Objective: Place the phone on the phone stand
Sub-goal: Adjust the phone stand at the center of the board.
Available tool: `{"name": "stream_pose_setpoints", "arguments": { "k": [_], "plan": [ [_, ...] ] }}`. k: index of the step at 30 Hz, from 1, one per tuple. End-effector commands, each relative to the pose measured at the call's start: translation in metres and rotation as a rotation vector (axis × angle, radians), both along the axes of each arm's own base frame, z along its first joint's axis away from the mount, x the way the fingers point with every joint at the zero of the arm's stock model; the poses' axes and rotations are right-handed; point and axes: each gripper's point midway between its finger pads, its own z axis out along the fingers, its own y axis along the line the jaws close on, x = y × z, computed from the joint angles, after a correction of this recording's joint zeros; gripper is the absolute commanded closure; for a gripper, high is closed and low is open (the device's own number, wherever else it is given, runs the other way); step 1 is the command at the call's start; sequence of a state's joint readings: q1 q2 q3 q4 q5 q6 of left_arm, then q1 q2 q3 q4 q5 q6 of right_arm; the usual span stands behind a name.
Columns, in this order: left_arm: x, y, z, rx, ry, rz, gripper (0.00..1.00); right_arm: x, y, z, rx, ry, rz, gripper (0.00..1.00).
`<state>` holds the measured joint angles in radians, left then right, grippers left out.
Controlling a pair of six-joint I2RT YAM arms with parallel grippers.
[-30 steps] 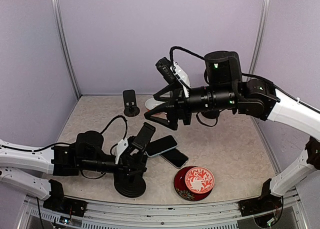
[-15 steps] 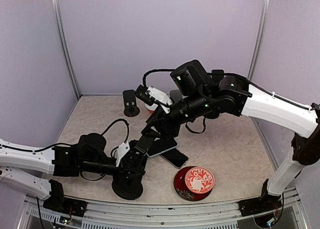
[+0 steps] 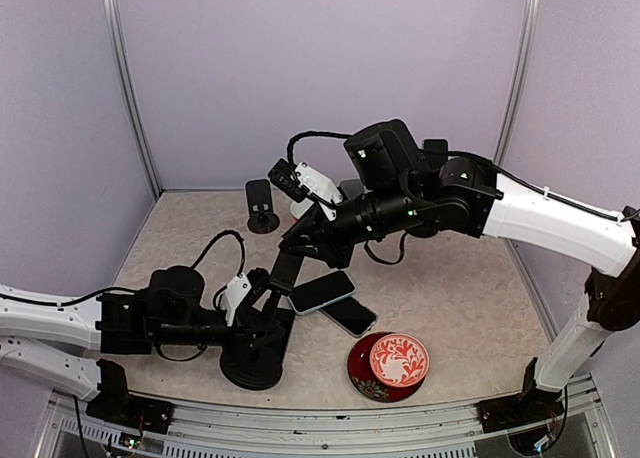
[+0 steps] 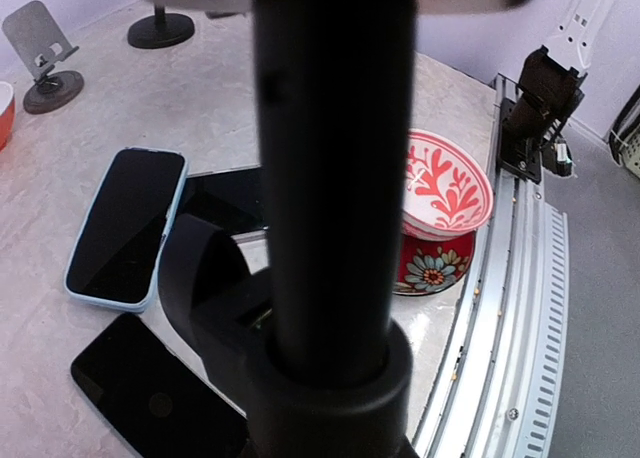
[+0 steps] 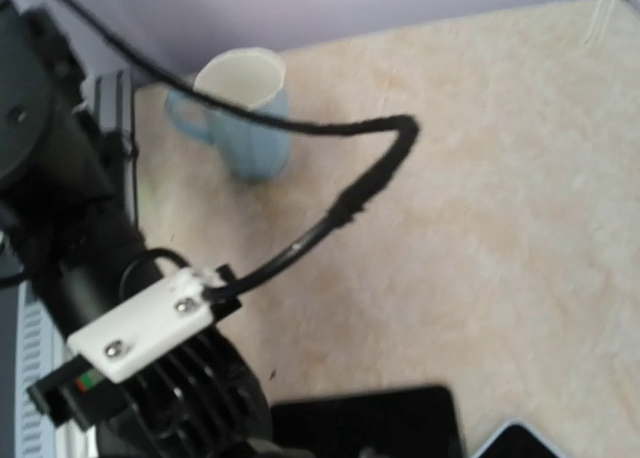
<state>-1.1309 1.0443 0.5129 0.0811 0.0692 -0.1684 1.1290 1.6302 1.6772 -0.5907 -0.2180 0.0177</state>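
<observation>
A black phone stand (image 3: 258, 350) with a round base stands at the near left, and my left gripper (image 3: 258, 313) is shut on its post (image 4: 335, 178). The stand's tilted plate (image 3: 285, 274) rises toward my right gripper (image 3: 296, 244), which reaches down from the back right and is shut at the plate's top edge. That plate (image 5: 365, 423) shows as a dark slab at the bottom of the right wrist view, where the fingers are hidden. A blue-cased phone (image 3: 322, 291) (image 4: 125, 228) lies screen up just right of the stand. A black phone (image 3: 348, 316) lies beside it.
A red patterned bowl (image 3: 390, 363) (image 4: 440, 193) sits near the front rail (image 4: 520, 278). Small stands (image 3: 261, 206) (image 4: 40, 48) and a red-and-white bowl (image 3: 300, 210) are at the back. A blue mug (image 5: 245, 113) stands beyond the left arm (image 5: 90, 228).
My right arm swung down from mid-air to the stand's plate and its jaws went from wide open to shut. The left gripper and the stand shifted slightly left.
</observation>
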Motion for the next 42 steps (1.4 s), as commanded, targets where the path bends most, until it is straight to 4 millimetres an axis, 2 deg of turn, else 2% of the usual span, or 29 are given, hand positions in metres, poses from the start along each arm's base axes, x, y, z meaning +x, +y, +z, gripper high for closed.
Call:
{"name": "stream_pose_setpoints", "arguments": {
  "k": [1, 5, 8, 15, 22, 34, 37, 42],
  "plan": [
    [0.032, 0.007, 0.059, -0.224, -0.096, 0.195, 1.00, 0.006, -0.006, 0.001, 0.061, 0.028, -0.082, 1.00],
    [0.046, 0.021, 0.065, -0.284, -0.089, 0.324, 1.00, 0.015, -0.005, 0.002, 0.152, 0.041, -0.168, 1.00],
    [0.054, 0.028, 0.069, -0.309, -0.093, 0.392, 1.00, 0.019, -0.006, -0.005, 0.210, 0.078, -0.230, 1.00],
    [0.057, 0.035, 0.080, -0.350, -0.134, 0.469, 1.00, 0.025, -0.015, 0.001, 0.428, 0.156, -0.348, 1.00],
    [0.059, 0.041, 0.078, -0.333, -0.166, 0.534, 1.00, 0.029, -0.017, 0.001, 0.593, 0.242, -0.497, 1.00],
    [0.064, 0.065, 0.062, -0.302, -0.209, 0.674, 1.00, 0.026, 0.014, 0.005, 0.801, 0.394, -0.531, 1.00],
    [0.064, 0.068, 0.064, -0.309, -0.214, 0.680, 1.00, 0.025, 0.026, 0.005, 0.794, 0.397, -0.520, 1.00],
    [0.064, 0.075, 0.069, -0.316, -0.223, 0.699, 1.00, 0.025, 0.033, 0.007, 0.800, 0.400, -0.511, 1.00]
  ]
}}
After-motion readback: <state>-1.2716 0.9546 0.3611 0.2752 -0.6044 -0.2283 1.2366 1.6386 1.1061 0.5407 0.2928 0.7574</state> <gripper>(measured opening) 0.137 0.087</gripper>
